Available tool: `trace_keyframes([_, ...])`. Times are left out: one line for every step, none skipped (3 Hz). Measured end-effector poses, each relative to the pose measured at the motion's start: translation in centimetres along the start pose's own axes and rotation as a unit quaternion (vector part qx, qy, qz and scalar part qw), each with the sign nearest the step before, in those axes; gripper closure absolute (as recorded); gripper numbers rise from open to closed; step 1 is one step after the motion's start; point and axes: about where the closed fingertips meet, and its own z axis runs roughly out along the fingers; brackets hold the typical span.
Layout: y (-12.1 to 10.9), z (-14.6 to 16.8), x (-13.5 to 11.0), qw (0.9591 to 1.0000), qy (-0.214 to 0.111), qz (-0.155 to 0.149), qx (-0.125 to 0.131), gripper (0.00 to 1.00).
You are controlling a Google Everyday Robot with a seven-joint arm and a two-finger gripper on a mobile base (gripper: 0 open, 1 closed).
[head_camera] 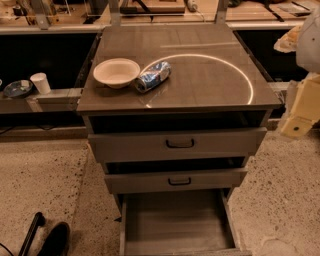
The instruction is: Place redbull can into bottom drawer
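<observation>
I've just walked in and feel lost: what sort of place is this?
Likely a robot test lab or workshop: a grey cabinet on speckled floor, cluttered workbenches behind it, a bowl and redbull can staged on top, bottom drawer open. The gripper hangs at right, off the cabinet.

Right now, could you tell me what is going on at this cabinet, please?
Nothing is being handled at this moment. The redbull can lies on its side on the grey cabinet's top, right beside a cream bowl. The bottom drawer is pulled open below, and the can is not yet in it. The robot's gripper is at the right edge of the view, beside the cabinet and well apart from the can.
</observation>
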Motion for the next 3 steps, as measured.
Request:
trace_keyframes([0.0, 0.0, 0.0, 1.0000, 0.000, 0.000, 0.000, 0.00])
trace_keyframes([-0.6, 1.6, -0.9, 0.9991, 0.013, -0.039, -0.004, 0.00])
trace_keyframes([-1.3, 5.1, -4.3, 0.9897, 0.022, -0.142, 0.003, 0.00])
